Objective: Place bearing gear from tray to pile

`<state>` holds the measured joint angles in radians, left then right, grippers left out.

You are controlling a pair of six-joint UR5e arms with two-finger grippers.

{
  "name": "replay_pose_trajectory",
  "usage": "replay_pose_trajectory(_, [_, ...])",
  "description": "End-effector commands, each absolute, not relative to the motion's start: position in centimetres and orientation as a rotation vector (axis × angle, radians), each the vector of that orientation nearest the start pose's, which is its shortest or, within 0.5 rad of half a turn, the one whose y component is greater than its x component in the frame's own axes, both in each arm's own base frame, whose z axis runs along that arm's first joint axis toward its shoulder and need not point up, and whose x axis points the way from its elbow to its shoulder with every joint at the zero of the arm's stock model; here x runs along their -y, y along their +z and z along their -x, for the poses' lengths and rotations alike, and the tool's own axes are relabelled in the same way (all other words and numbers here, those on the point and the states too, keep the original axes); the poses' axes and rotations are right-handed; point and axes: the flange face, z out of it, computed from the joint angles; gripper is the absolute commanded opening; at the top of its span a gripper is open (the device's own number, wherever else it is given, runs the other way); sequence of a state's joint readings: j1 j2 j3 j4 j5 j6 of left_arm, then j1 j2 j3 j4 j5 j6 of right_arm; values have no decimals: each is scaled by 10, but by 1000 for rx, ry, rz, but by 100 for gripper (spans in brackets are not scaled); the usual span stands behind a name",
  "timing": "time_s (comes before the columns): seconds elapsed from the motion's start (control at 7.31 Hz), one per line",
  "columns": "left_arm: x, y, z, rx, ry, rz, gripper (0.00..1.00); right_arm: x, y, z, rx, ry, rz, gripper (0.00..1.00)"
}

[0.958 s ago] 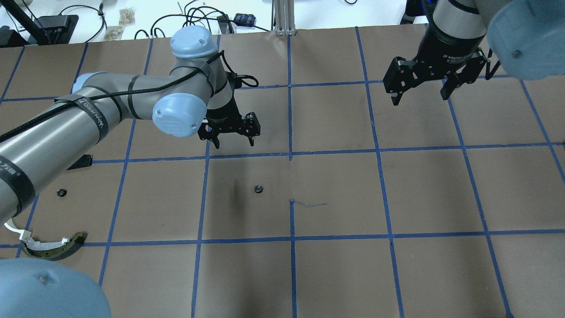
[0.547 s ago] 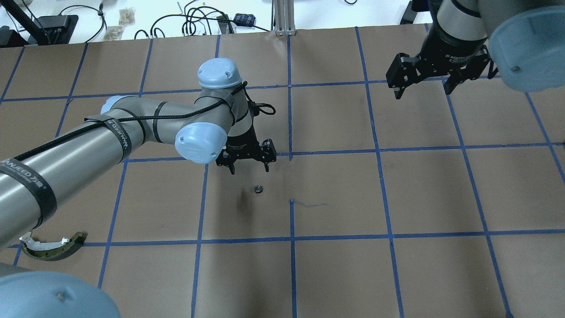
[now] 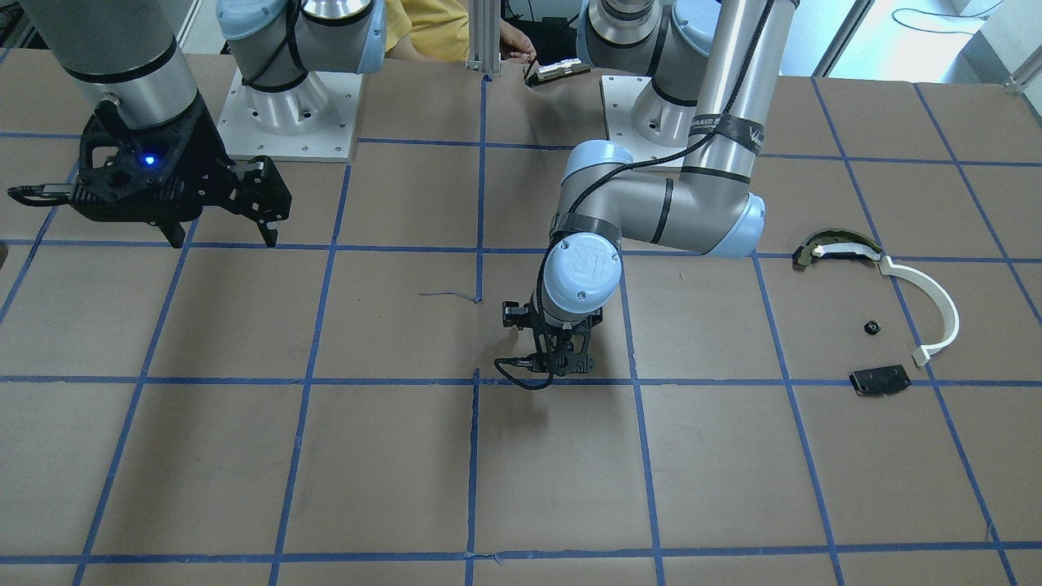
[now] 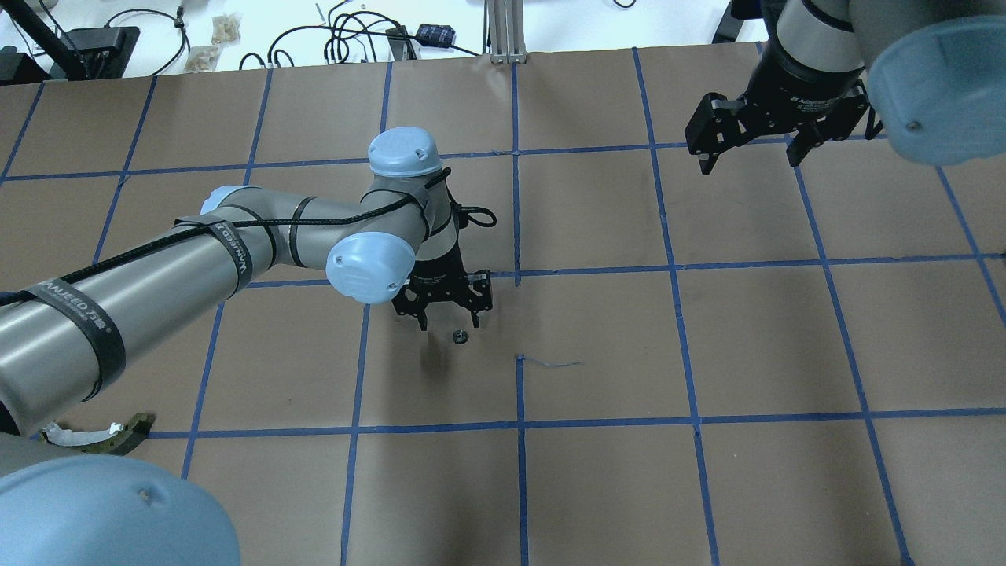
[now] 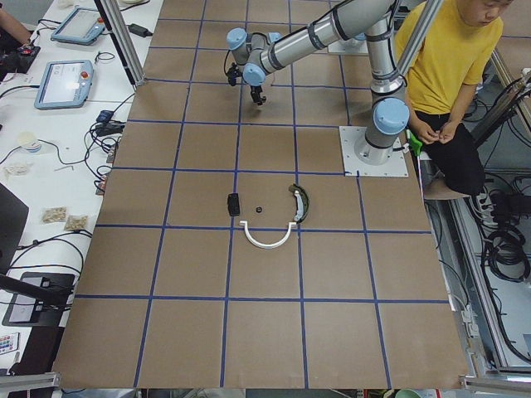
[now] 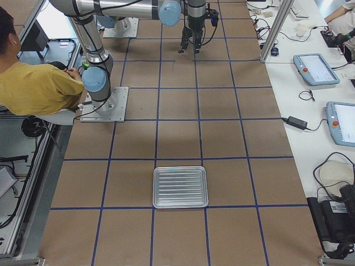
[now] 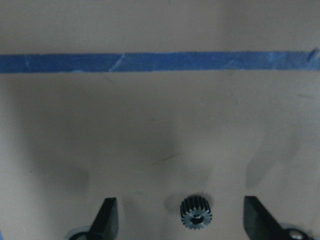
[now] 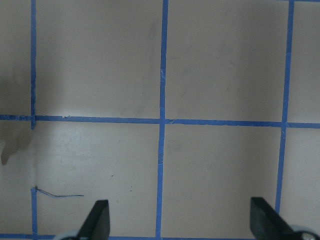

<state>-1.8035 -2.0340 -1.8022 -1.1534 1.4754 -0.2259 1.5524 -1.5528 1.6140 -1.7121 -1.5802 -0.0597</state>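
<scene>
Bearing gear (image 4: 460, 337) lies on the bare table (image 4: 754, 346) near its middle, not in the tray.
In the last second the left gripper (image 4: 449, 324) has swung in over the gear, jaws wide on either side of it, so a pickup looks close. The right gripper (image 4: 750, 163) hangs wide and holds nothing. The tray (image 6: 180, 187) near the table's right end is empty; the pile (image 3: 871, 327) lies near the left end.

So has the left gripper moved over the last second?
Yes. The left gripper crossed the blue tape line toward the robot, ending by the gear.
</scene>
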Motion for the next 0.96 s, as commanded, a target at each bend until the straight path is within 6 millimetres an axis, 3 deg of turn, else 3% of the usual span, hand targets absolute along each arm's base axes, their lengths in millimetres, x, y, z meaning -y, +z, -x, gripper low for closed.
replay_pose_trajectory(0.0, [511,166,268,-3132,474,14,68,507,473,-123,-3149,-128,60,100])
replay_pose_trajectory(0.41, [511,162,268,-3123,486,11,67,506,472,-126,-3149,-125,65,100])
replay_pose_trajectory(0.55, [510,161,269,-3120,490,9,59,507,470,-126,-3149,-118,65,100])
replay_pose_trajectory(0.68, [511,161,268,-3121,487,4,41,507,470,-126,-3149,-118,65,100])
replay_pose_trajectory(0.82, [512,161,269,-3124,486,7,12,507,470,-126,-3149,-116,65,100])
